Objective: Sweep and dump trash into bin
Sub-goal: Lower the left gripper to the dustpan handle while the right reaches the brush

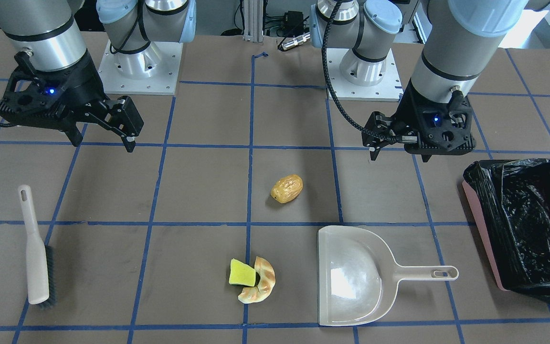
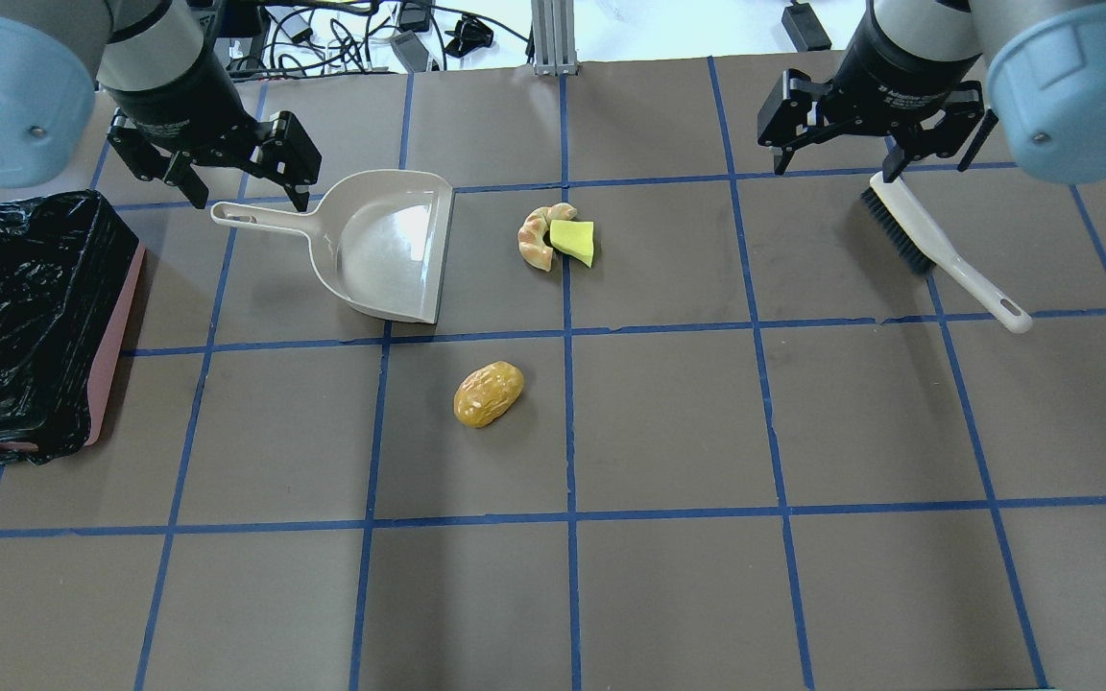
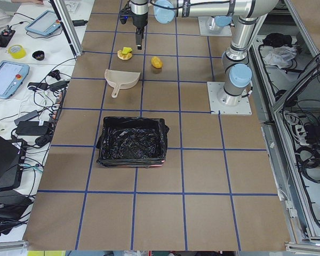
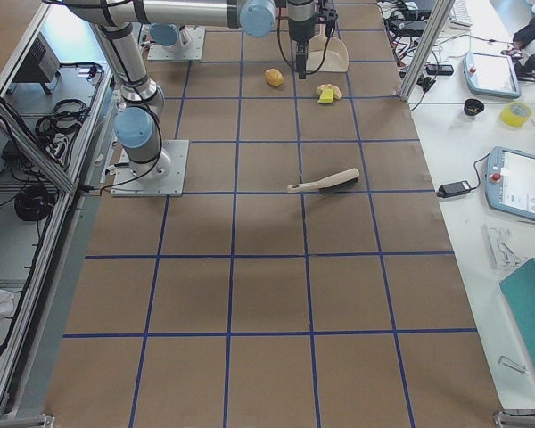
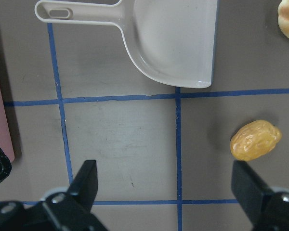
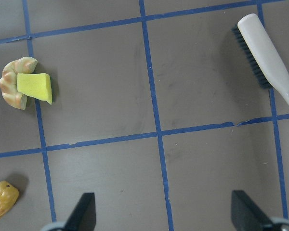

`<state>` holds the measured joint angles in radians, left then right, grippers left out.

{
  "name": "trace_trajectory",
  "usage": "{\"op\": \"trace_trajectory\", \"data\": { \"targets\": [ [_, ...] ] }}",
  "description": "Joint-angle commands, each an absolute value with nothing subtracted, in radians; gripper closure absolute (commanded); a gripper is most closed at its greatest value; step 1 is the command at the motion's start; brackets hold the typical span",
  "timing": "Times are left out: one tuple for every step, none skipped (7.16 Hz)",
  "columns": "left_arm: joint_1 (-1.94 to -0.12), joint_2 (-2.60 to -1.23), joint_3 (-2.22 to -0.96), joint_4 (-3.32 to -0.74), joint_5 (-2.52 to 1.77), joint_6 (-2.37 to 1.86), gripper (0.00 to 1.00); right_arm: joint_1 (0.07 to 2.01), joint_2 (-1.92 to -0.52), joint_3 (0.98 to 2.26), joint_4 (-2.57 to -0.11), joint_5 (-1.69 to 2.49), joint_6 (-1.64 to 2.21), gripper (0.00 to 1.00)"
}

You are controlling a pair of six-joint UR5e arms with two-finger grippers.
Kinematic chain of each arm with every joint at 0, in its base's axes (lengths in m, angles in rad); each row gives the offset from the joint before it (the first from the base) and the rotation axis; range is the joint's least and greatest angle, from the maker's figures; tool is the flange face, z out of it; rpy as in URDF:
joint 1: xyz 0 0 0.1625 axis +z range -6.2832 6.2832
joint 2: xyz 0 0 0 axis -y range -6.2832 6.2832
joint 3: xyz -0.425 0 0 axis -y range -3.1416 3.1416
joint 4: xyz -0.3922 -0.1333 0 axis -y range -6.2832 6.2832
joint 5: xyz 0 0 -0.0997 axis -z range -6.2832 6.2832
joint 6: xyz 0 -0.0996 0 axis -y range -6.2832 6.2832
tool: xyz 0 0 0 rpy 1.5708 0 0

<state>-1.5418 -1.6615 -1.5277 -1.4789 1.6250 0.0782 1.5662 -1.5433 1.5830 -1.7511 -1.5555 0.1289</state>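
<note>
The trash lies mid-table: a golden-brown lump (image 1: 287, 188) (image 2: 489, 393) on its own, and a yellow wedge (image 1: 241, 273) (image 2: 574, 240) touching a curved tan pastry (image 1: 261, 284) (image 2: 534, 238). The pink bin (image 1: 482, 234) (image 2: 116, 326), lined with a black bag, stands at the table's end on my left. My left gripper (image 1: 399, 153) (image 2: 246, 187) is open and empty, hovering between bin and lump; its wrist view shows the lump (image 5: 256, 140). My right gripper (image 1: 103, 141) (image 2: 836, 158) is open and empty, hovering on the brush's side; its wrist view shows the wedge (image 6: 34, 87).
A beige dustpan (image 1: 351, 277) (image 2: 390, 245) lies beside the wedge and pastry, with its handle toward the bin. A white-handled brush (image 1: 36, 253) (image 2: 937, 250) lies on the table on my right side. Blue tape lines grid the brown table.
</note>
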Motion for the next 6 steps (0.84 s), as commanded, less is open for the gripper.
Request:
{"op": "trace_trajectory", "data": {
  "targets": [
    [-1.54,-1.657,-1.529,-1.479,1.621,0.08,0.0,1.566,-1.543,1.583,-1.746,-1.565,0.132,0.0],
    [-1.539,-1.658,-1.525,-1.479,1.627,0.083,0.0,1.566,-1.543,1.585,-1.744,-1.562,0.132,0.0],
    [-1.522,-1.661,-1.529,-1.476,1.617,0.13,0.0,1.566,-1.543,1.586,-1.74,-1.559,0.129,0.0],
    [-1.5,-1.661,-1.525,-1.427,1.596,0.177,0.0,1.566,-1.546,1.62,-1.735,-1.571,0.123,0.0],
    [-1.496,-1.652,-1.522,-1.419,1.597,0.179,0.0,1.562,-1.54,1.673,-1.741,-1.572,0.123,0.0],
    [-1.496,-1.646,-1.529,-1.42,1.597,0.175,0.0,1.546,-1.537,1.745,-1.761,-1.598,0.1,0.0]
  ]
}}
